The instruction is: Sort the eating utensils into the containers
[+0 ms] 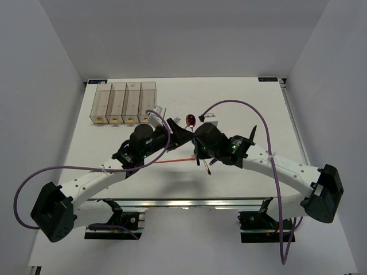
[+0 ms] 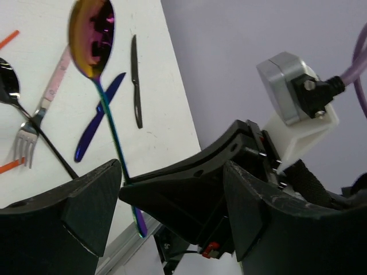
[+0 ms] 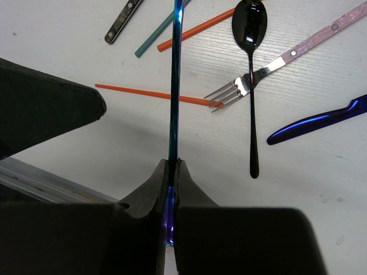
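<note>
My right gripper [image 3: 172, 164] is shut on the handle of an iridescent spoon [image 3: 175, 69], held above the table; its reddish bowl shows in the top view [image 1: 191, 120]. My left gripper [image 2: 172, 172] is open, its jaws straddling the right gripper's fingertips, and the spoon [image 2: 92, 34] passes just inside its left finger [image 2: 92, 206]. A black spoon [image 3: 250, 26], a pink-handled fork [image 3: 241, 86], a blue knife [image 3: 321, 120], a dark knife [image 2: 136, 80], orange chopsticks [image 3: 155, 94] and a green chopstick [image 3: 157, 37] lie below. The clear containers [image 1: 124, 103] stand at the back left.
Both arms meet over the table's middle [image 1: 186, 137], with purple cables looping above them. The table's near edge with its metal rail [image 1: 183, 201] lies just below the utensils.
</note>
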Tool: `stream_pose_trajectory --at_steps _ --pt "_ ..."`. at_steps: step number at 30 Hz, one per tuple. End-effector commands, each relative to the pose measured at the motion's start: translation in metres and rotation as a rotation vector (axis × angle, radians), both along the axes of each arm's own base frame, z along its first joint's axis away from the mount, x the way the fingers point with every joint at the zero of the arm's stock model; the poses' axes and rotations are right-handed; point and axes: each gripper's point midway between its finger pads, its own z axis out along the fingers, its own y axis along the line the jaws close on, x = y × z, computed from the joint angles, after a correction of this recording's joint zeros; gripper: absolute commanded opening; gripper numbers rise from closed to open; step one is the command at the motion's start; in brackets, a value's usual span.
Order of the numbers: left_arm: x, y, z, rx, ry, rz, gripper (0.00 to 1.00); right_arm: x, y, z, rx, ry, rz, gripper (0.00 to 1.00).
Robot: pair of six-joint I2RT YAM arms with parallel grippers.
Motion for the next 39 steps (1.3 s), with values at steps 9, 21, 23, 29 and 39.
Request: stream_pose_trajectory --at_steps 9,21,23,29,39 --pt "0.009 0.045 0.026 -0.045 -0.085 0.233 0.93 -0.002 0.004 0.039 0.132 -0.064 -0.047 0.00" --pt "0.016 0.029 0.002 0.019 -0.006 0.190 0.76 -0.015 0.045 0.059 0.277 -0.073 0.145 0.00" --pt "0.014 0.033 -0.004 0.027 0.002 0.198 0.76 -0.012 0.042 0.055 0.245 -0.069 0.126 0.00" --pt "0.014 0.029 0.002 0.023 -0.018 0.179 0.66 -0.019 0.053 0.055 0.280 -0.051 0.187 0.00" --pt "0.016 0.015 -0.005 0.036 -0.016 0.122 0.00 -0.027 0.070 0.066 0.361 -0.058 0.274 0.00"
